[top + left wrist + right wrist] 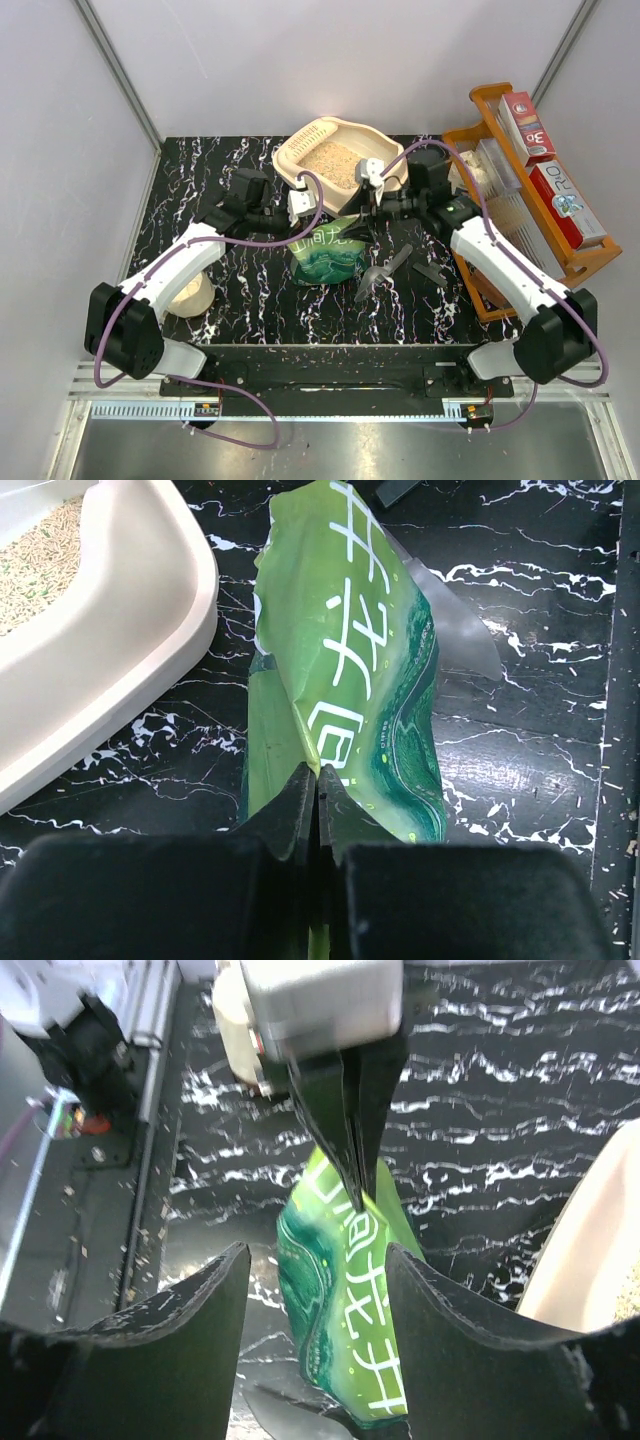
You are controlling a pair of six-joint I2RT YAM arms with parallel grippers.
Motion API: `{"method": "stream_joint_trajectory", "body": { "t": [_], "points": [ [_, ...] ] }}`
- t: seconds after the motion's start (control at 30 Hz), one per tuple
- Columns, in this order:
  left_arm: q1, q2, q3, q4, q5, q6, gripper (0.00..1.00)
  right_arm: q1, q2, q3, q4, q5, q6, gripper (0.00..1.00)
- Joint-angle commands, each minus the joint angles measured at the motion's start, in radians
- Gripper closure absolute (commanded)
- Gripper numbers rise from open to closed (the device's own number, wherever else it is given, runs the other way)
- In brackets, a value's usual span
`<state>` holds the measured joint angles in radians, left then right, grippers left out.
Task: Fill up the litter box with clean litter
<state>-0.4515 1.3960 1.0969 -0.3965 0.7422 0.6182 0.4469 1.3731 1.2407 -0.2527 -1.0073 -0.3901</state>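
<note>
Left gripper [318,785]: we are seeing its fingers pressed together on one edge of the green bag [350,670]. In the left wrist view the bag's long axis is running straight away from the pincer.

Right gripper [318,1260]: it is hovering with its jaws wide apart, one finger to each side of the bag, and we are seeing no contact.

The litter box [296,152] is sitting at the far side of the table [250,290], just beyond the bag. From the left wrist it is lying up and to the left of the pinched edge, close beside the bag but apart from it. Clean litter [330,163] is already covering part of its floor.

We are judging the pour unfinished: the bag needs carrying over the near rim and tipping. Both arms are reaching near the box, but only the left is holding. We are unable to tell which end of the bag is open.

A grey scoop [382,268] is lying just right of the bag.
</note>
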Motion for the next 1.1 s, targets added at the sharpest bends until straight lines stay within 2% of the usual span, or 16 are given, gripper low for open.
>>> {"method": "stream_joint_trajectory", "body": {
  "t": [0.0,0.23,0.47,0.5,0.57,0.7,0.8,0.83,0.93,1.07],
  "points": [
    [0.017,-0.014,0.003,-0.044,0.057,-0.04,1.0,0.03,0.056,-0.046,-0.028,0.088,-0.237,0.38],
    [0.017,-0.009,0.011,-0.054,0.095,-0.044,1.0,0.047,0.139,-0.029,0.013,0.101,-0.273,0.39],
    [0.023,-0.008,0.024,-0.061,0.101,-0.037,1.0,0.05,0.199,-0.014,-0.032,0.114,-0.348,0.45],
    [0.028,-0.006,0.027,-0.064,0.103,-0.032,1.0,0.05,0.207,-0.011,-0.04,0.116,-0.354,0.47],
    [0.03,-0.009,0.031,-0.076,0.108,-0.022,1.0,0.05,0.218,-0.003,-0.069,0.122,-0.366,0.6],
    [0.085,-0.018,0.044,-0.126,0.135,0.015,0.99,0.049,0.219,0.008,-0.12,0.147,-0.388,0.67],
    [0.14,-0.031,0.041,-0.192,0.175,0.055,0.81,0.046,0.241,0.037,-0.219,0.148,-0.423,0.77],
    [0.148,-0.035,0.038,-0.229,0.184,0.069,0.65,0.044,0.247,0.043,-0.259,0.136,-0.42,0.78],
    [0.152,-0.043,0.015,-0.275,0.22,0.115,0.55,0.046,0.277,0.072,-0.275,0.101,-0.339,0.81],
    [0.149,-0.045,-0.029,-0.222,0.227,0.092,0.52,0.047,0.334,0.126,-0.292,0.061,-0.264,0.86]
  ]
}}
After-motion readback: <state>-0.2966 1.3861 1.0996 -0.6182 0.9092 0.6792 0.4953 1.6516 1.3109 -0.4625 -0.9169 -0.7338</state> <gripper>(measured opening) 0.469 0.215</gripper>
